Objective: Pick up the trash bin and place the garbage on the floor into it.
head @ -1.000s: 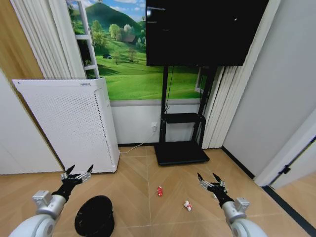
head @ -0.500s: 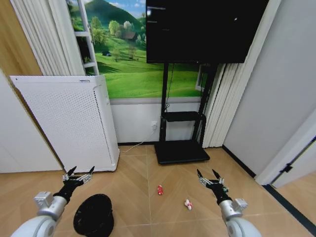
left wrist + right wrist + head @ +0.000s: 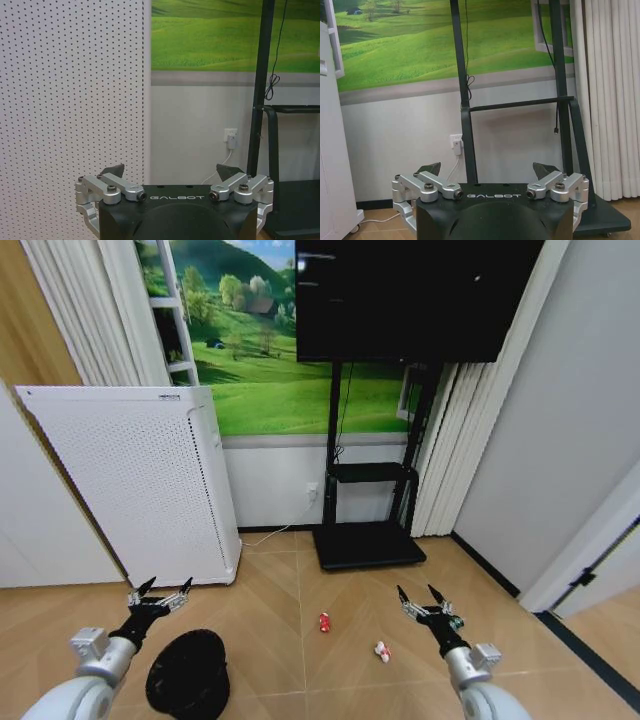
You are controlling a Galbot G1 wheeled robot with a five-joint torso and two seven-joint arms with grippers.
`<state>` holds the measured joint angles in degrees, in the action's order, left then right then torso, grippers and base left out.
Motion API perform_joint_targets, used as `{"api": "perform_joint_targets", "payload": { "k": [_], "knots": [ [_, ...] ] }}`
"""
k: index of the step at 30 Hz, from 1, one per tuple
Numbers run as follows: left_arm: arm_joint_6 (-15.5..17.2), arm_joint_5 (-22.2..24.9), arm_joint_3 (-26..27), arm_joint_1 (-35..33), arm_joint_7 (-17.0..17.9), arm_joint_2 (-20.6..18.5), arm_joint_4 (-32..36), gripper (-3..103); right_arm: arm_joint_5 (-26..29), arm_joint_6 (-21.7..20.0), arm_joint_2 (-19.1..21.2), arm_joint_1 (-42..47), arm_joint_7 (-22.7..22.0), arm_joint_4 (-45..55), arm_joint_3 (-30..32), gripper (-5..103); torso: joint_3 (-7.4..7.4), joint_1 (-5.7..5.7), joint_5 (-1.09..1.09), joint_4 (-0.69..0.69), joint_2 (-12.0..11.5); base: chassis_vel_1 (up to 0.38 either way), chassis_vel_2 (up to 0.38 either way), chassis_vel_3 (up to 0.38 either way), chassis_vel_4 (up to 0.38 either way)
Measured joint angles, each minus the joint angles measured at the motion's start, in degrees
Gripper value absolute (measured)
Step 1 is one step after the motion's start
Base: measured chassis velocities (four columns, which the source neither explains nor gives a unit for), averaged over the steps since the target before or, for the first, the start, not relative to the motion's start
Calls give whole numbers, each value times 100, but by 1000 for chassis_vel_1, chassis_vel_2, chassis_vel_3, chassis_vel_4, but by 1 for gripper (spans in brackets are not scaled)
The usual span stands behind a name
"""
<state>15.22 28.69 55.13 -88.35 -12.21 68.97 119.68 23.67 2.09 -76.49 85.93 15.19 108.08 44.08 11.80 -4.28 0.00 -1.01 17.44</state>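
The black round trash bin (image 3: 188,676) stands on the herringbone floor (image 3: 270,600) at the lower left, its mouth facing up. My left gripper (image 3: 160,590) hovers open just behind and left of it, nothing between its fingers. Two pieces of garbage lie ahead: a red scrap (image 3: 324,622) and a white-and-red wrapper (image 3: 381,651). A small green-labelled bottle (image 3: 455,621) peeks out beside my right gripper (image 3: 420,596), which is open and empty to the right of the wrapper. In the wrist views both grippers, left (image 3: 172,172) and right (image 3: 489,169), face the wall with jaws wide apart.
A tall white air purifier (image 3: 130,485) stands at the left against the wall. A black TV stand (image 3: 365,540) with a big screen occupies the centre back. Curtains and a grey wall close the right side; a door edge (image 3: 590,560) is at far right.
The view has shifted slightly: the bin, litter and purifier sit a little differently in frame as the robot moves. Both grippers stay open and held out in front.
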Motion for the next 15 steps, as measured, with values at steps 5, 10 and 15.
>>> {"api": "perform_joint_targets", "payload": {
  "k": [5,10,15],
  "knots": [
    [0,-26,-5,-8,1,37,10,100,8,-37,18,-32,-2,-26,-3,100,-87,31,0,0,-119,0,0,0,0],
    [0,-37,-5,-16,1,44,10,100,42,-58,37,-43,-13,-41,2,100,-156,66,0,0,-222,0,0,0,0],
    [0,-39,-16,-6,1,34,6,100,53,-60,37,-49,-19,-62,5,100,-250,96,0,0,-347,0,0,0,0]
  ]
}}
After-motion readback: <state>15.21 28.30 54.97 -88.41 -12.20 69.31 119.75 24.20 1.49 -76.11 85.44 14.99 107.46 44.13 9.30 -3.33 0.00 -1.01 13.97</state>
